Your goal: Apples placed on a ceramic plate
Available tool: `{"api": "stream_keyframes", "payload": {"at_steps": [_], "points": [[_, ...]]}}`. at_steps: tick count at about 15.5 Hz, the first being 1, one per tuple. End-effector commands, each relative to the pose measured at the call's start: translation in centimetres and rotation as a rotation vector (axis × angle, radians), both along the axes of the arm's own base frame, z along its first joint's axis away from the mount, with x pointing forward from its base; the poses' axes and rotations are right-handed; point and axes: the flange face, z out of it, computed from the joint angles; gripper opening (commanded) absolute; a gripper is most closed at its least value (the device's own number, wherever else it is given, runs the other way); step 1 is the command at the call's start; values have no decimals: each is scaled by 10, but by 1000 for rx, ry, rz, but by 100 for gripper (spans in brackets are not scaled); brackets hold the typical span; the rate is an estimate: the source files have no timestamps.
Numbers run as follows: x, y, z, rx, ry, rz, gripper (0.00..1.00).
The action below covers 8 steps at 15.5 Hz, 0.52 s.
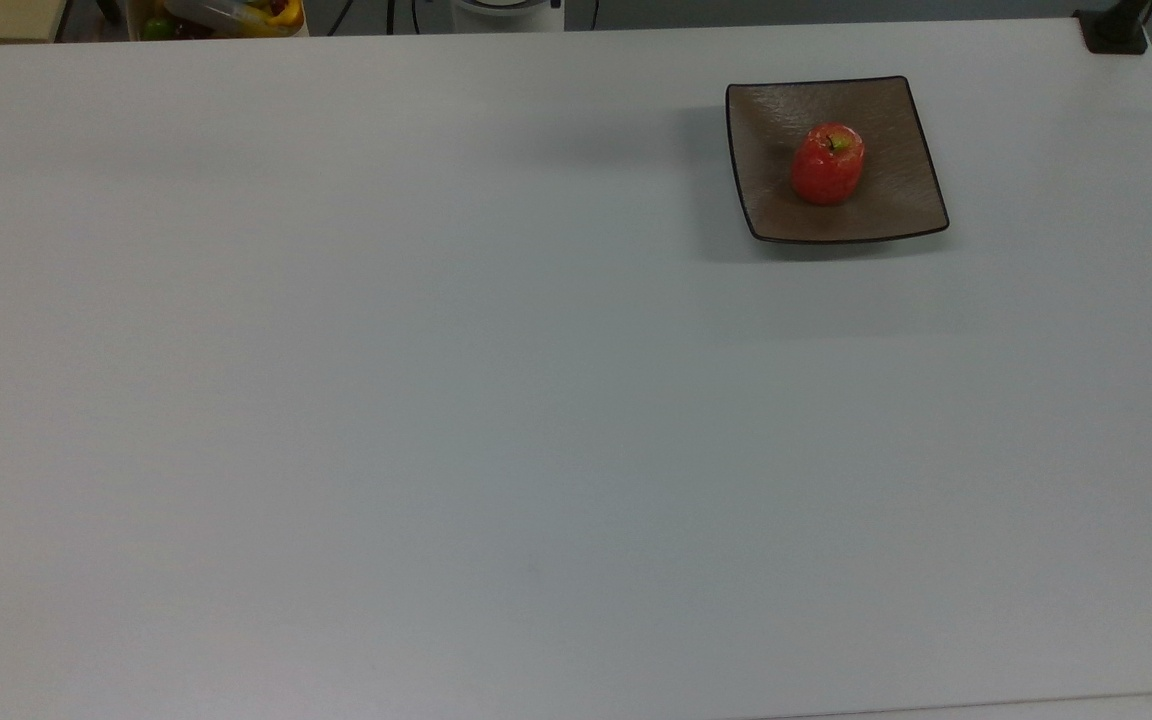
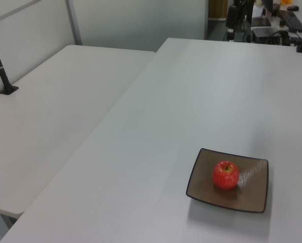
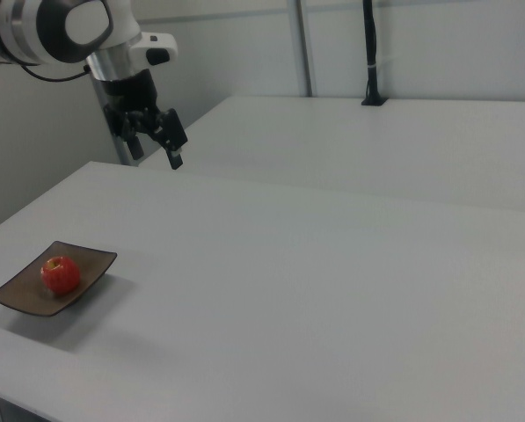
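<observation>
A small red apple sits upright near the middle of the square brown ceramic plate. The plate rests on the white table at the top view's upper right. In the right view my gripper hangs high above the table, well behind the plate and apart from it. Its two black fingers are spread open with nothing between them. The white arm reaches in from the right view's upper left.
A black clamp post stands at the table's far right corner in the top view. A container of fruit sits beyond the back edge. A second white table adjoins on the left view's left, with a black pole.
</observation>
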Motion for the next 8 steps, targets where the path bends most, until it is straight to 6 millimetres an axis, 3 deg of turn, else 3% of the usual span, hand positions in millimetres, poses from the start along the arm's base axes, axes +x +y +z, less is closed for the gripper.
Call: {"api": "stream_keyframes", "payload": {"at_steps": [1,3,8], "points": [[12,-3,-5,6,-67,138,100],[16,-12,-11,-2,-67,196,100],[15,-11,-10,6,-59,190,100]]}}
